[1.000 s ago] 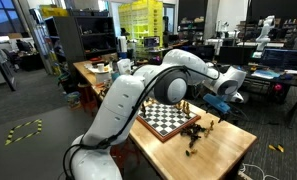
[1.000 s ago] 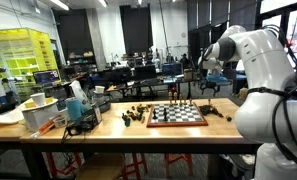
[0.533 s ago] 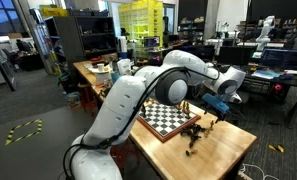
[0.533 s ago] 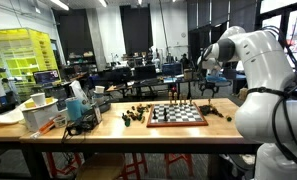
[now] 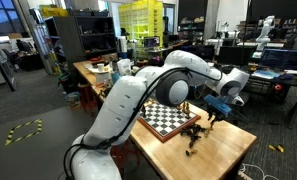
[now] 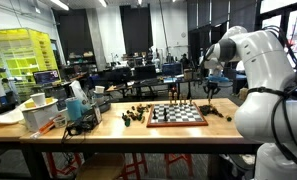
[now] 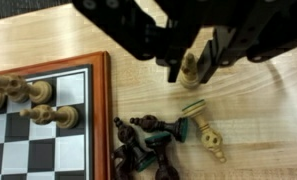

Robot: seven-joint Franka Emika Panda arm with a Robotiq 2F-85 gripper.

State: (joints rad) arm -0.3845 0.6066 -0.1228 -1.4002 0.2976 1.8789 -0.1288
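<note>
Fingers [image 7: 174, 62] are closing around a pale piece [image 7: 191, 68] over the bench [image 7: 258, 120], beside the board [image 7: 48, 140], near a heap of fallen pieces [image 7: 143, 135]. Best keep the grip centred and lift straight, clear of that heap.

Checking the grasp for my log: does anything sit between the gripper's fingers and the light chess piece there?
Nothing visible does. In the wrist view the light chess piece stands directly between the fingers of the gripper. The dark pieces and a fallen light piece lie on the table beyond, outside the jaws.
</note>
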